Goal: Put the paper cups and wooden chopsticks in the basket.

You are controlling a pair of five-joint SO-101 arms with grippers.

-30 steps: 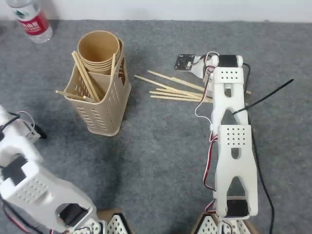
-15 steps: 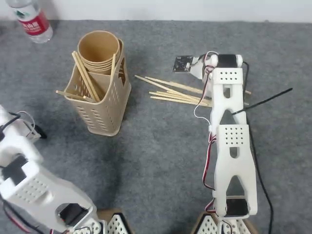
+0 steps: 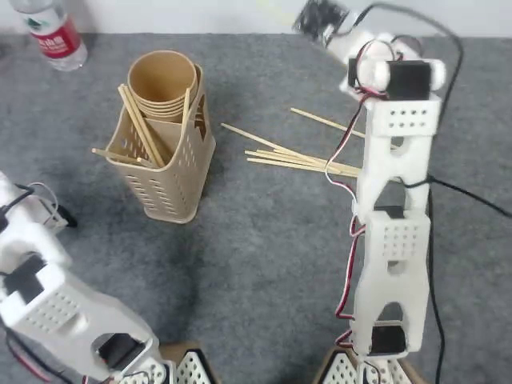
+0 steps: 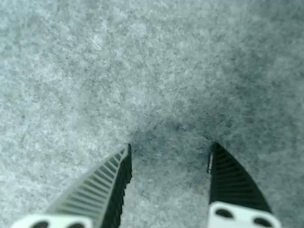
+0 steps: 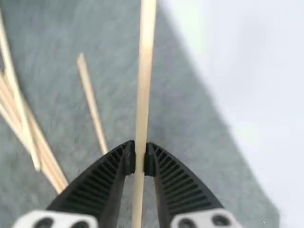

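A tan slotted basket (image 3: 172,172) stands upright on the grey carpet, holding nested paper cups (image 3: 162,78) and a few wooden chopsticks (image 3: 141,125). Several loose chopsticks (image 3: 292,152) lie fanned out on the carpet to its right. The right arm (image 3: 396,128) is raised over the far edge of that pile. My right gripper (image 5: 139,149) is shut on a single chopstick (image 5: 145,66), which sticks out past the fingertips, with the loose chopsticks (image 5: 91,104) on the carpet below. My left gripper (image 4: 170,148) hangs open over bare carpet near the left arm (image 3: 44,300), with nothing in it.
A plastic water bottle (image 3: 52,34) stands at the far left corner. The carpet ends at a white strip (image 3: 200,14) along the back. Open carpet (image 3: 264,256) lies between the two arms and in front of the basket.
The right arm has lifted from the chopstick pile and swung toward the back edge, carrying one chopstick up. The pile shifted slightly. The left arm and the basket have not moved.
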